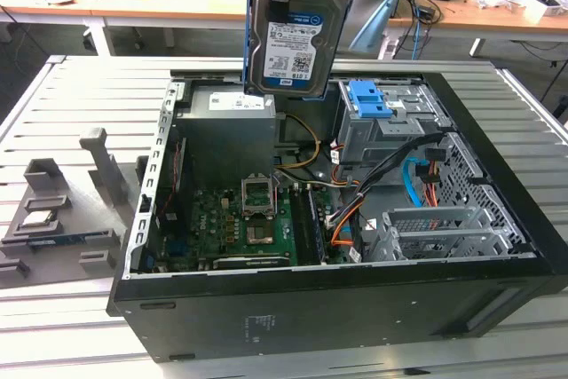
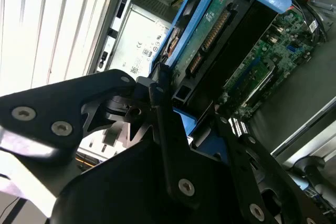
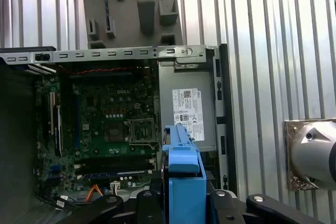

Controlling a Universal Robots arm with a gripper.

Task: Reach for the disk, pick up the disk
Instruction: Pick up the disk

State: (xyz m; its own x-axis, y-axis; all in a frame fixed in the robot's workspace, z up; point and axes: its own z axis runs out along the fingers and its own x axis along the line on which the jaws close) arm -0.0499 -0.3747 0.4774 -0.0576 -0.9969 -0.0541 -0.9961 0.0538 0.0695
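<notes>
disk (image 2: pixel 220 30) partly hidden behind tool (image 2: pixel 186 114), tool body cut off

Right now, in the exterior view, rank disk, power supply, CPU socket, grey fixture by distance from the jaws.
1. Disk: clamped in the jaws.
2. Power supply: just beneath.
3. CPU socket: lower, inside the case.
4. Grey fixture: outside it, exterior view's left.

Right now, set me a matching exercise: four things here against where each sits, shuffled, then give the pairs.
1. disk
2. blue caddy
3. motherboard
4. square chip

A. on the grey holder, exterior view's left
B. in the gripper, above the open case
C. flat on the case floor
D. in the drive cage, exterior view's right

Pairs: 1-B, 2-D, 3-C, 4-A
</notes>
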